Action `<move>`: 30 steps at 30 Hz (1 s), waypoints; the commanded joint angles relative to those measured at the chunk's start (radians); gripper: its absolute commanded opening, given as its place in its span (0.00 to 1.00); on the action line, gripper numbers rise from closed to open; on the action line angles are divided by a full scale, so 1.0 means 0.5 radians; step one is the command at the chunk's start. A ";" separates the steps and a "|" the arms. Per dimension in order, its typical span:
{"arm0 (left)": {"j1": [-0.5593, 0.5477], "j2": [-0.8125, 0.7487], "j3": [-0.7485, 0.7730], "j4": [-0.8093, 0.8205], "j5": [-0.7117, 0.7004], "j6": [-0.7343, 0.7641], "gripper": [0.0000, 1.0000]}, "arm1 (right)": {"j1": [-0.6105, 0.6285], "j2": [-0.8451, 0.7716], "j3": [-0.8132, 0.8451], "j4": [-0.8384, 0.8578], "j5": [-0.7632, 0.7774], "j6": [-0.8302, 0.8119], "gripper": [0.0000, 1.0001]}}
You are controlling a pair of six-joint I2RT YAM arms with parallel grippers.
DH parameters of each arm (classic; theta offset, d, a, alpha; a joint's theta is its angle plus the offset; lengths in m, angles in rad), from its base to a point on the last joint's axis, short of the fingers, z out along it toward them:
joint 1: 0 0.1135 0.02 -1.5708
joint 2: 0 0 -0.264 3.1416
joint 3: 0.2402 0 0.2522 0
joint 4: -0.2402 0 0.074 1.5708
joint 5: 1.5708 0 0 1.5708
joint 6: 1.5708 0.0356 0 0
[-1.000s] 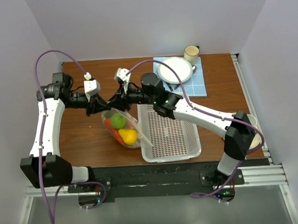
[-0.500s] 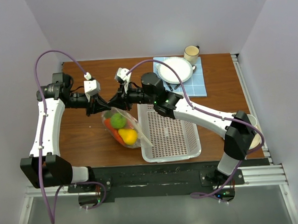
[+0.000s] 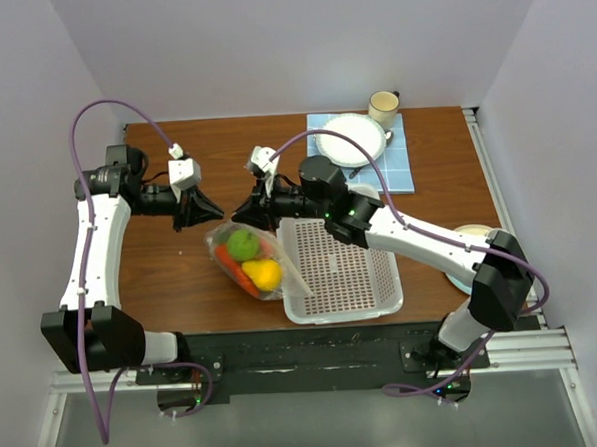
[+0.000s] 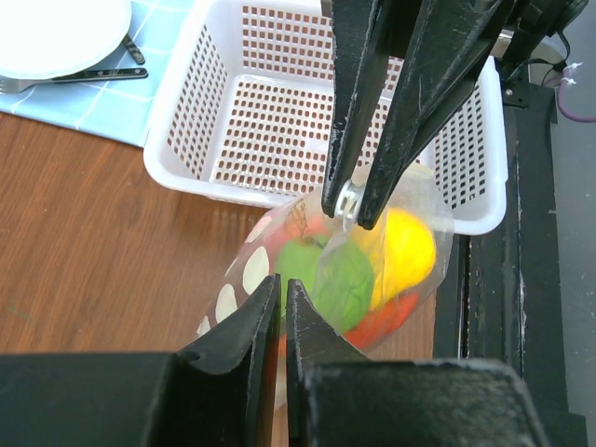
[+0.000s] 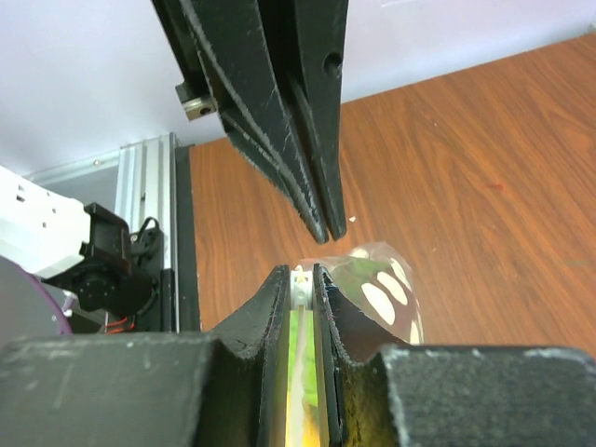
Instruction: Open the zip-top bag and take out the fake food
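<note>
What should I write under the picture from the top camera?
Right hand pinches the zip-top bag of fake food beside a white basket.

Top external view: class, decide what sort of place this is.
Probably a robotics lab test cell staged as a meal setting: plain white walls box in a wooden table, with a plate and mug on a blue mat, and a zip-top bag of toy food.
</note>
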 commanded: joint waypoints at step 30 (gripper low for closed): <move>-0.222 0.147 0.049 0.003 0.088 0.020 0.04 | -0.025 -0.008 0.174 -0.135 -0.008 -0.037 0.05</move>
